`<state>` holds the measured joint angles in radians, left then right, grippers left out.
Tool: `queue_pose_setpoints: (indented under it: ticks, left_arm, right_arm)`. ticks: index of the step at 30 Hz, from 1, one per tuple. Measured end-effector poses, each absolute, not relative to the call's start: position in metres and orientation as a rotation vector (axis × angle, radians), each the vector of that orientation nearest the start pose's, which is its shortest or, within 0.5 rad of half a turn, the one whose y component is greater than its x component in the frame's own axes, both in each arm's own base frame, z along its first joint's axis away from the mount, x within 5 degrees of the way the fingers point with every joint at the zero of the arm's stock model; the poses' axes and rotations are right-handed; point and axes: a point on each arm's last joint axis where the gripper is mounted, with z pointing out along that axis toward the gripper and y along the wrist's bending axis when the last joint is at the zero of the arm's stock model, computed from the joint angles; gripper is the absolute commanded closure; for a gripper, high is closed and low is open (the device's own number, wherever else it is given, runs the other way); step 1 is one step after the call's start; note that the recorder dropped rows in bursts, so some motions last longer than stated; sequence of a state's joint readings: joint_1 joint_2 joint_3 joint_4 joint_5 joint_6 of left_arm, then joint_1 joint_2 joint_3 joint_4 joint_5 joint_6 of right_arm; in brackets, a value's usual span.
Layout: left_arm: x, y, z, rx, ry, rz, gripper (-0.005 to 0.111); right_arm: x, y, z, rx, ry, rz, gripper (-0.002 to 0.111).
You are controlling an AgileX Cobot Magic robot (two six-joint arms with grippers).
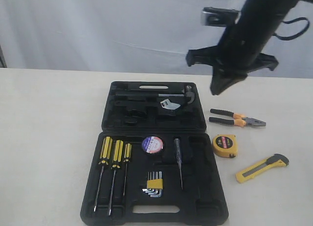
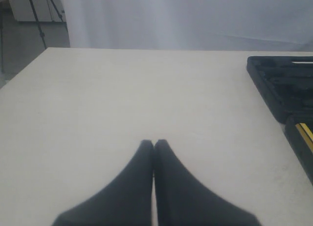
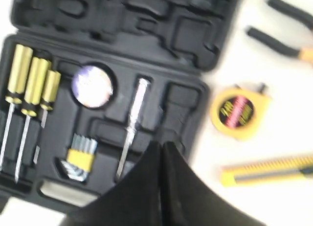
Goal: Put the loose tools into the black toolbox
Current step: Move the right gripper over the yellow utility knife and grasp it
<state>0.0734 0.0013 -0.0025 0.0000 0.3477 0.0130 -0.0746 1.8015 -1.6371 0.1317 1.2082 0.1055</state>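
Note:
The black toolbox (image 1: pixel 204 189) lies open in the middle of the table. The black tape roll (image 1: pixel 152 144) with a blue-white label sits in a recess of its lower half. To the right of the box, on the table, lie the black-and-orange pliers (image 1: pixel 238 119), the yellow tape measure (image 1: pixel 225 146) and the yellow-and-black utility knife (image 1: pixel 262 168). My right gripper (image 1: pixel 214 90) hangs shut and empty above the box's upper right corner. Its wrist view shows the gripper (image 3: pixel 161 145) over the toolbox (image 3: pixel 190 35), with the tape measure (image 3: pixel 238 111), knife (image 3: pixel 269 171) and pliers (image 3: pixel 281 40) alongside. My left gripper (image 2: pixel 154 143) is shut, empty, over bare table.
Three yellow-and-black screwdrivers (image 1: pixel 115 155), a hex key set (image 1: pixel 154 183) and a slim test pen (image 1: pixel 178 160) rest in the box's lower half. A hammer lies in the upper half. The box edge (image 2: pixel 283 89) shows in the left wrist view.

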Motion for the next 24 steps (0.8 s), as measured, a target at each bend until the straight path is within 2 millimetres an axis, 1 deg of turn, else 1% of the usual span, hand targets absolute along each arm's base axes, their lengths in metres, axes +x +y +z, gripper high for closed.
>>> queue_pose_setpoints:
  ticks: [4,7,9,11,16,19,22,24]
  left_arm:
    - [0.053,0.004,0.183,-0.055,1.83,0.061,0.107]
    - [0.053,0.004,0.183,-0.055,1.83,0.061,0.107]
    - [0.053,0.004,0.183,-0.055,1.83,0.061,0.107]
    - [0.053,0.004,0.183,-0.055,1.83,0.061,0.107]
    - [0.053,0.004,0.183,-0.055,1.83,0.061,0.107]
    - [0.053,0.004,0.183,-0.055,1.83,0.061,0.107]
    - [0.053,0.004,0.183,-0.055,1.83,0.061,0.107]
    - [0.053,0.004,0.183,-0.055,1.83,0.061,0.107]
  right_arm:
    - [0.342,-0.039,0.302,0.425,2.866,0.16,0.108]
    - [0.32,-0.051,0.29,0.523,2.878,0.15,0.108]
    - [0.31,-0.055,0.282,0.585,2.878,0.146,0.108]
    - [0.304,-0.056,0.27,0.636,2.871,0.146,0.108]
    - [0.294,-0.055,0.232,0.728,2.846,0.14,0.108]
    - [0.288,-0.054,0.215,0.777,2.813,0.137,0.108]
    - [0.285,-0.054,0.204,0.82,2.779,0.136,0.107]
    - [0.283,-0.054,0.199,0.851,2.764,0.138,0.103]
